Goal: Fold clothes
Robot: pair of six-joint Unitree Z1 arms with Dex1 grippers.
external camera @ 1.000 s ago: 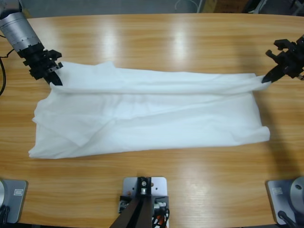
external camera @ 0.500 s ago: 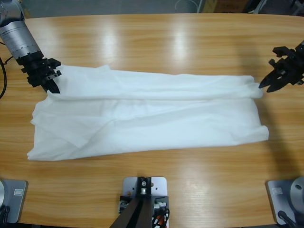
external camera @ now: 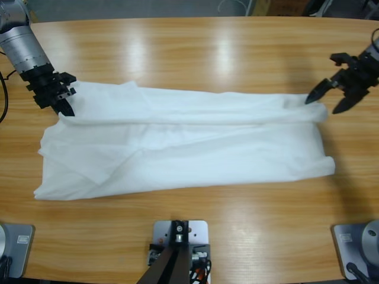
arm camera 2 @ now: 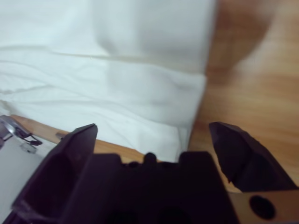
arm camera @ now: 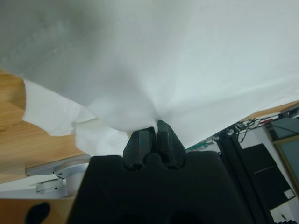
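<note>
A white T-shirt point(external camera: 177, 142) lies spread lengthwise across the middle of a long wooden table point(external camera: 201, 53), reaching nearly from one side to the other. It is folded over on itself along its length, with soft creases running from end to end and a looser, rumpled corner at the lower left in the high view.

At the shirt's upper left corner in the high view, the left gripper point(external camera: 64, 105) is clamped on the fabric. In the left wrist view its two black jaws are pressed together with white cloth point(arm camera: 154, 70) pinched between them, the cloth fanning out from that pinch.

At the other end, the right gripper point(external camera: 325, 102) has its jaws spread wide apart, holding nothing. One jaw tip sits just at the shirt's upper right corner; whether it touches the cloth cannot be told. In the right wrist view the shirt's edge point(arm camera 2: 140, 88) lies ahead of the spread jaws, with bare wood beside it.

The tabletop is glossy, with pale reflections of light along its far side.
</note>
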